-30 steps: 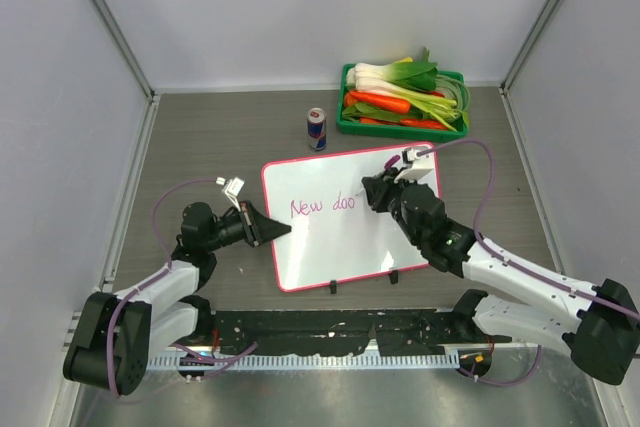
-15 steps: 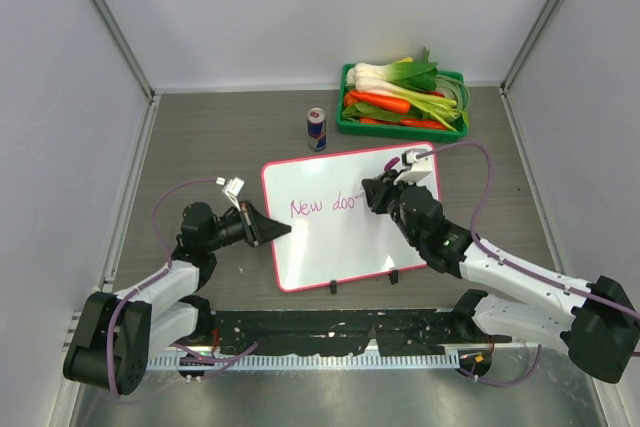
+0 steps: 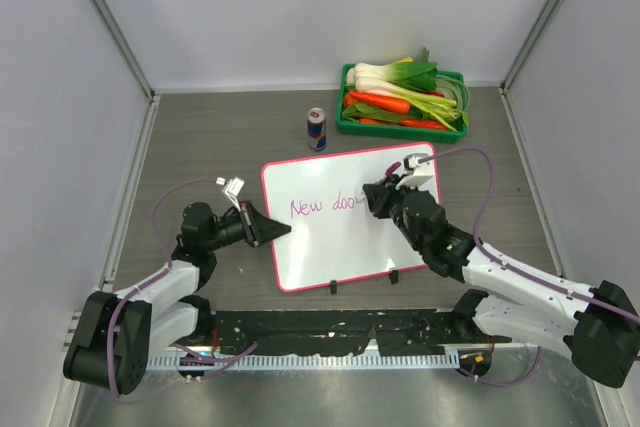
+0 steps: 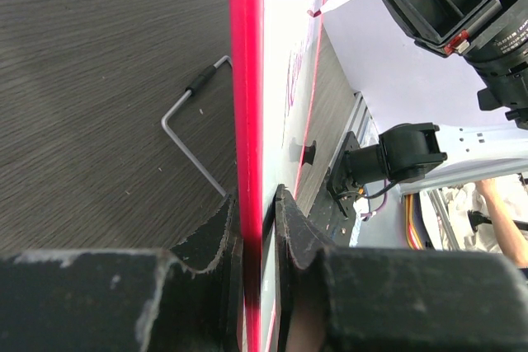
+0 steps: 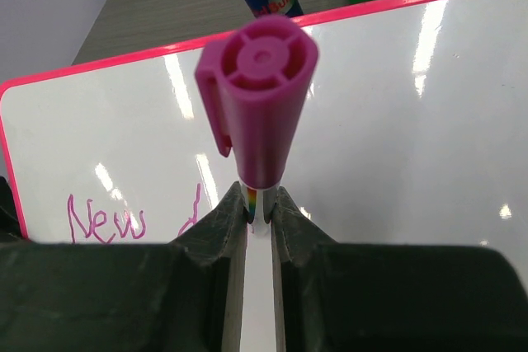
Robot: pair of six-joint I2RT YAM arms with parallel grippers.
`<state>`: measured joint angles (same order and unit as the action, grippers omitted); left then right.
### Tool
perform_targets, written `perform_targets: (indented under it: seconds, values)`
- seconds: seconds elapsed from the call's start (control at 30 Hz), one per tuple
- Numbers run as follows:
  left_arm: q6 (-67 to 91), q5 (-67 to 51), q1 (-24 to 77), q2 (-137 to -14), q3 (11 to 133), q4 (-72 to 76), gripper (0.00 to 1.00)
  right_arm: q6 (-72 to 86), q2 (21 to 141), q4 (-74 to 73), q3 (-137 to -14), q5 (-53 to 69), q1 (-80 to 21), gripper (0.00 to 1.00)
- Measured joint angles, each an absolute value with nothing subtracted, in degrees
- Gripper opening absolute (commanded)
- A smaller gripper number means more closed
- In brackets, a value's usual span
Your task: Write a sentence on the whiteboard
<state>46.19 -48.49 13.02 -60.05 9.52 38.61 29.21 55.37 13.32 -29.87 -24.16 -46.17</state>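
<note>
Whiteboard at the middle of the table, white face toward the top camera, thin pink-red frame all round, two small black feet on the 6 o'clock edge. Carrying the sentence in thin pink cursive across the upper half, readable as "New doo", with its right end lost under the right gripper.

Left gripper at 9 o'clock of the board, jaws pressed together on the frame. In the left wrist view, clamping that red edge between both fingers, with bare table and a bent wire leg on one side of it.

Right gripper over the board, toward 2 o'clock of its centre. Pinching a magenta marker by the barrel just below the cap, with the cap end facing the wrist camera. Tip right at the white face in the left wrist view; cannot tell whether actually touching.

Drink can upright at 2 o'clock of the board's top left corner, apart from it. Green basket of leeks and carrots at 1 o'clock, near the back wall.
</note>
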Motion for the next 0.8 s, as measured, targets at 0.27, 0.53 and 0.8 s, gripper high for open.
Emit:
perform_targets:
  seconds: [0.27, 0.53, 0.8]
  values:
    - [46.2, -48.4, 13.0, -60.2, 9.5, 38.6, 0.0, 30.2, 54.6, 13.8, -28.4, -23.0, -46.1, 0.01]
    - [46.2, -48.4, 13.0, -60.2, 9.5, 38.6, 0.0, 30.2, 54.6, 13.9, -28.4, -22.9, -46.1, 0.01]
    - [46.2, -48.4, 13.0, -60.2, 9.5, 38.6, 0.0, 30.2, 54.7, 13.9, -28.5, -23.4, -46.1, 0.01]
